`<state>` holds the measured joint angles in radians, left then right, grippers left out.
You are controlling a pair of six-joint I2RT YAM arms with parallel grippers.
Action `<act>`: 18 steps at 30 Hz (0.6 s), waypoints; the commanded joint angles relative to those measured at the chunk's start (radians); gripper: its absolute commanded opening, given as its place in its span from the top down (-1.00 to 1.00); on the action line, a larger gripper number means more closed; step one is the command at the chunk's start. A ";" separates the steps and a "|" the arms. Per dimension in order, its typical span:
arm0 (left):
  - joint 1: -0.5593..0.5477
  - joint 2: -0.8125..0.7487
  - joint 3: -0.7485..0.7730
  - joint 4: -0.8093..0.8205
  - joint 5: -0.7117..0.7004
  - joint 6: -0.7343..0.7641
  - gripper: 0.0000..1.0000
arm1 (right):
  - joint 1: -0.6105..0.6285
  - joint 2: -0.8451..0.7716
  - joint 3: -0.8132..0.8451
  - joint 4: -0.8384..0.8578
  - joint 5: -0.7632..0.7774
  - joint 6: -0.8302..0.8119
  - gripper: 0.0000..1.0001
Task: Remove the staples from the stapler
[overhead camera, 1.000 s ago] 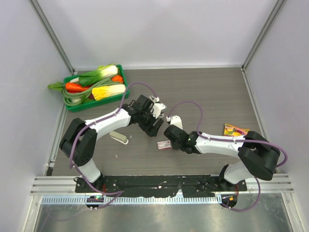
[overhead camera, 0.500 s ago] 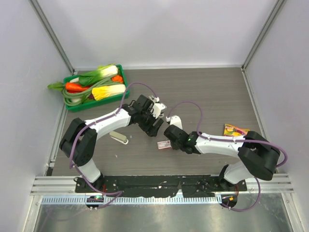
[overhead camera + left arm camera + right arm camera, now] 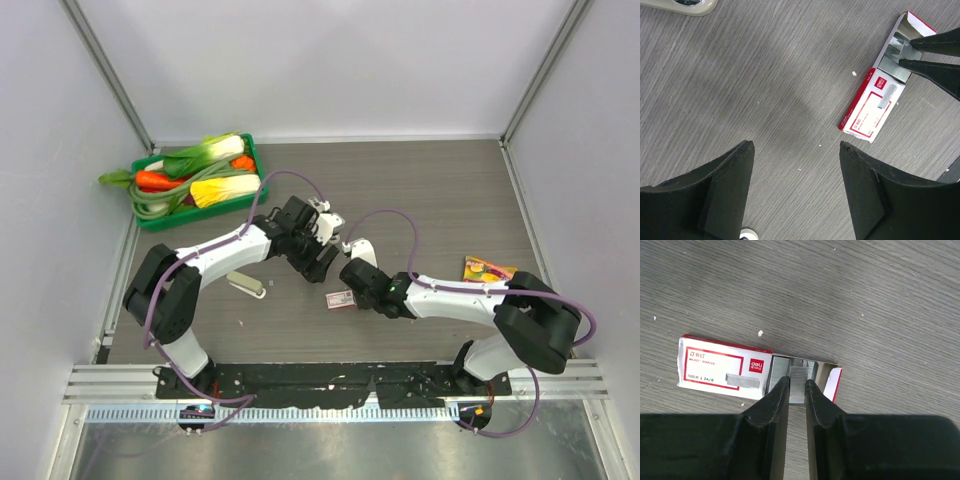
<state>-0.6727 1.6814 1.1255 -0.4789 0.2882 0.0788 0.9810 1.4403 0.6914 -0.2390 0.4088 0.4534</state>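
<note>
Right pincer (image 3: pixel 797 385) clenched on the staples (image 3: pixel 799 374) at the open end of the pink-and-white box (image 3: pixel 715 367) on the surface (image 3: pixel 865 290), left pincer (image 3: pixel 796 146) released above; I judge this 1 light, brittle strip needs a gentle mid-length side grip.

The staples (image 3: pixel 799 374) are a short silvery-grey strip lying flat in the open three-o'clock end of a red-and-white box (image 3: pixel 720 371). The fingers (image 3: pixel 778 396) of the right gripper (image 3: pixel 797 382) pinch its long sides.
</note>
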 commanded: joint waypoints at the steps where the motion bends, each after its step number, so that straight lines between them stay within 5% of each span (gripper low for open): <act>1: 0.004 -0.034 0.007 0.025 0.014 -0.008 -0.45 | 0.008 -0.041 0.013 0.035 0.028 -0.035 0.58; 18: 0.004 -0.037 0.005 0.020 0.017 -0.008 -0.46 | 0.008 -0.031 -0.032 0.093 0.012 -0.035 0.58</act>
<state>-0.6727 1.6814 1.1255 -0.4789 0.2882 0.0784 0.9810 1.4330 0.6716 -0.1867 0.4061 0.4198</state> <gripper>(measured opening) 0.726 0.222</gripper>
